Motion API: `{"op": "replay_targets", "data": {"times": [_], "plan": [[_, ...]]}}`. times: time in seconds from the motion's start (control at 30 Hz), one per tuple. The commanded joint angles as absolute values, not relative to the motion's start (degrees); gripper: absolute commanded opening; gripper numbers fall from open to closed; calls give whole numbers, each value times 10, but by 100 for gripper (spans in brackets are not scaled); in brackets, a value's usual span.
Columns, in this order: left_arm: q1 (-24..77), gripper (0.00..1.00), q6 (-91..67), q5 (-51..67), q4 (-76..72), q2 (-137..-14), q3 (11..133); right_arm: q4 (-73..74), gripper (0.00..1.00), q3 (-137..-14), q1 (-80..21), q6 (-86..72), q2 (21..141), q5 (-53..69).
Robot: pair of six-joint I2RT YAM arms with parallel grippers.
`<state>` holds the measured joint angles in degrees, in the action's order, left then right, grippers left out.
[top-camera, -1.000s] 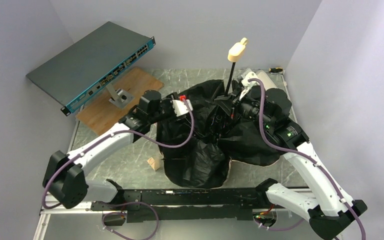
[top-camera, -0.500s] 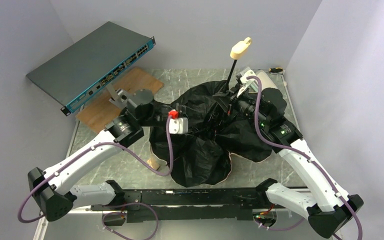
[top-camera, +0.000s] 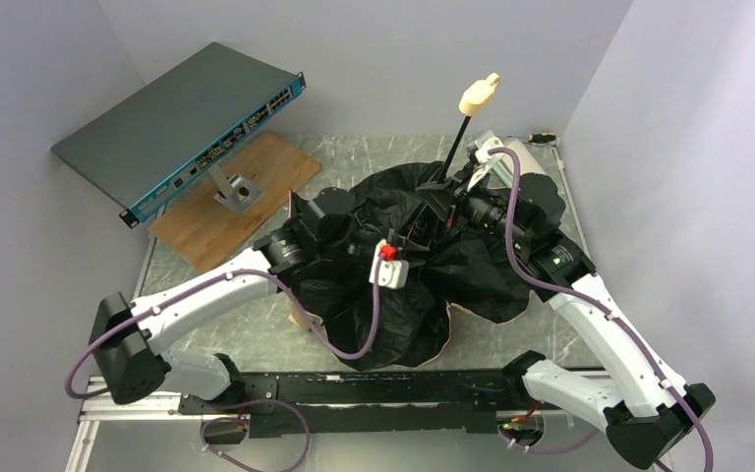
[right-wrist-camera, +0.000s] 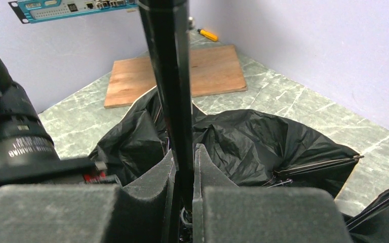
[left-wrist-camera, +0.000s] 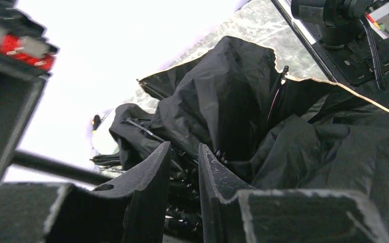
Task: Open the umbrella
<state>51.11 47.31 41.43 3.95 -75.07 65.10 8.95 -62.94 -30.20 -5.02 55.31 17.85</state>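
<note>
The umbrella (top-camera: 403,295) lies canopy-down on the table, black lining and ribs up, with a cream-tan edge showing at the front. Its thin black shaft (top-camera: 455,152) rises at a tilt to the cream knob handle (top-camera: 479,94). My right gripper (top-camera: 449,204) is shut on the shaft low down, just above the hub; in the right wrist view the shaft (right-wrist-camera: 169,76) passes between its fingers (right-wrist-camera: 202,169). My left gripper (top-camera: 415,239) reaches over the lining toward the hub. In the left wrist view its fingers (left-wrist-camera: 158,167) stand a narrow gap apart, with black lining and ribs showing between them.
A network switch (top-camera: 182,123) on a stand tilts over a wooden board (top-camera: 241,192) at the back left. A small wooden block (top-camera: 300,320) lies by the canopy's left edge. A pale mint-green case (top-camera: 526,152) and a yellow tool (top-camera: 544,137) lie at the back right by the wall.
My left arm has swung right, from the canopy's left edge across the lining to its middle. The knob has tipped a little to the right. The right gripper stays shut on the shaft.
</note>
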Motion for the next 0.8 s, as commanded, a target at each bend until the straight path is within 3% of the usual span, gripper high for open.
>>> {"op": "replay_targets", "data": {"times": [0.0,0.3,0.57,0.67,0.73,0.77], "plan": [[540,31,495,380,53,-788,677,12,0,-646,-301,-66,547,155],[586,30,531,356,34,-812,576,-11,0,-696,-300,-67,586,98],[595,31,496,351,-15,-848,498,-35,0,-690,-265,-28,597,129],[594,43,469,344,-42,-844,479,-44,0,-639,-256,27,584,175],[592,64,436,348,-54,-816,482,-73,0,-566,-255,65,565,206],[590,70,404,355,-59,-796,487,-93,0,-533,-255,74,556,217]]}}
